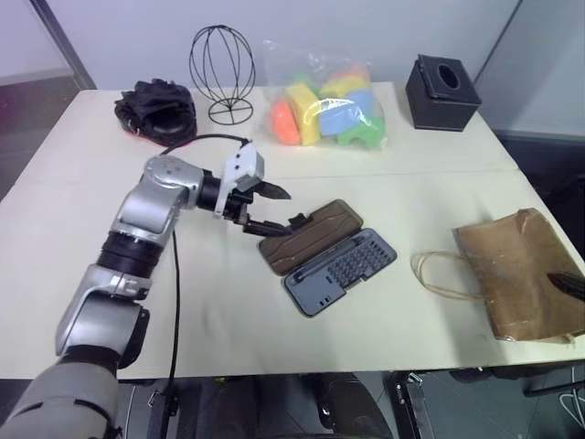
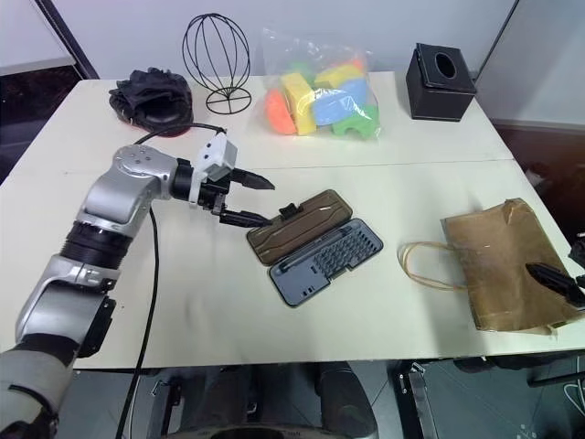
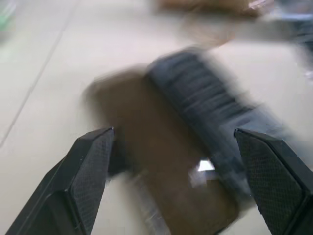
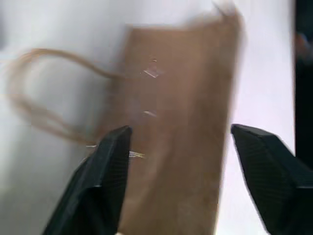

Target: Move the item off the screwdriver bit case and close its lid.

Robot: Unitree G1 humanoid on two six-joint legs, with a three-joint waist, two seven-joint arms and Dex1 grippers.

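1. Nearest me, the kraft paper bag [image 1: 523,273] lies at the table's [image 1: 82,229] right edge, clear of the bit case [image 1: 340,271]; my right gripper [image 4: 178,161] gapes empty above it.
2. My left gripper [image 2: 258,201], spread and empty, sits by the lid's [image 2: 299,225] latch end.
3. I'd hook under that edge and swing it over the tray.

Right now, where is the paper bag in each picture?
Left eye: paper bag lies at the table's right edge.
Right eye: same spot, right of the open case.
Left wrist: a brown blur at the top, likely the bag.
Right wrist: bag beyond the open fingers.
Shared landmark: the case.
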